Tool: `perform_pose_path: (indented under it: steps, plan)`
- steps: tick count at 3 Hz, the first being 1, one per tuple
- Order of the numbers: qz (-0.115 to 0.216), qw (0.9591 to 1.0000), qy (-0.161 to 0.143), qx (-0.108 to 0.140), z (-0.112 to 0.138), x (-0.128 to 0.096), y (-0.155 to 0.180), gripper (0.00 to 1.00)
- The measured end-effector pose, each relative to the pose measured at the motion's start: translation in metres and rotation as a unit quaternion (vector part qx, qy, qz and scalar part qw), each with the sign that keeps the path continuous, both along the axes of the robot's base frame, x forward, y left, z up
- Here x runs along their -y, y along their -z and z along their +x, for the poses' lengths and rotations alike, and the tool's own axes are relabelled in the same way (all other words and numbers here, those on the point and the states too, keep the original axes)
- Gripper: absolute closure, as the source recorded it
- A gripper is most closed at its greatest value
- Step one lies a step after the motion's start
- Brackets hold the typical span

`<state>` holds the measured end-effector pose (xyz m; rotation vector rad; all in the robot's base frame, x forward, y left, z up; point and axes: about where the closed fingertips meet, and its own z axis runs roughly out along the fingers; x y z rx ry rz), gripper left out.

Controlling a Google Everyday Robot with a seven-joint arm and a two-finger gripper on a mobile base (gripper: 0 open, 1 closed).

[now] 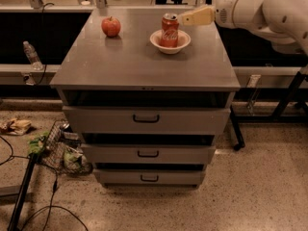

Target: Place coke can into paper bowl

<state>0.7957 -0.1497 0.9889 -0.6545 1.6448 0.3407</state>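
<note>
Coke can (pixel 169 32) stands upright inside the paper bowl (pixel 170 50), at the far middle of the grey cabinet surface (pixel 139 66). Tool (pixel 185 18) sits just right of the can's top. It's released; we cannot tell if it's touching. We judge the placement basically done, so back the tool off rightward without nudging: the can is tall and the bowl light. Red apple (pixel 110 26) lies left, apart. Three drawers (pixel 146 119) below. Water bottle (pixel 32 55) on the left ledge. Wire basket (pixel 62 148) and cables on the floor.
</note>
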Motion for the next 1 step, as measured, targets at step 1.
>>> perform_pose_path:
  steps: [1]
  plan:
    - [-0.011,0.9996,-0.008,-0.024,-0.0156,-0.0127,0.0223,0.0]
